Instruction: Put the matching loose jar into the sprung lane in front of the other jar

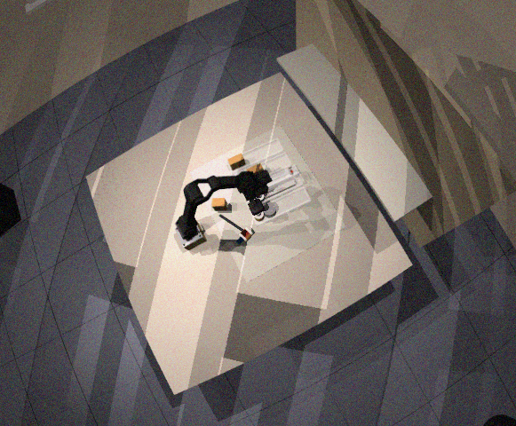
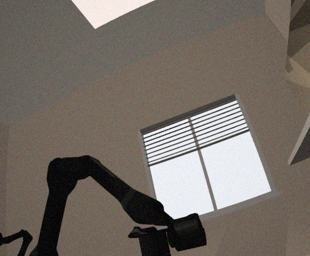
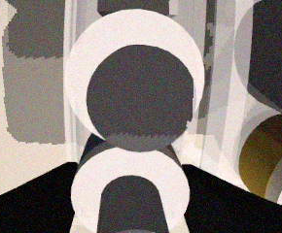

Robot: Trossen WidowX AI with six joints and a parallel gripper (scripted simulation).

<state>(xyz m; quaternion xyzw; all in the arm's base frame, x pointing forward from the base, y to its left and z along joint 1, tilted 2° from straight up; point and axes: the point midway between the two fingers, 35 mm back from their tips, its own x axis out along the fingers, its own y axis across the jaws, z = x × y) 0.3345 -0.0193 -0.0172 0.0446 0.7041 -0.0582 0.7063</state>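
Note:
My gripper (image 3: 128,174) (image 1: 258,198) is shut on a white-lidded jar (image 3: 84,186) with a dark body, low in the wrist view. Right ahead of it, a second white-lidded jar (image 3: 135,26) stands in the sprung lane, between clear side walls. The dark pusher plate (image 3: 133,6) shows just behind that jar. The two lids overlap in the wrist view; I cannot tell whether the jars touch. The held jar's base, the front stop and the lane floor beneath the jars are hidden. The exterior view shows the arm, but not the fingertips or jars.
To the right of the lane are a wide dark-grey jar (image 3: 277,53) (image 1: 270,209) and an amber jar (image 3: 253,162) with a white lid. Orange blocks (image 1: 236,161) (image 1: 219,203) lie left of the lanes and near the arm. A dark-handled tool (image 1: 231,223) lies nearer the table's front.

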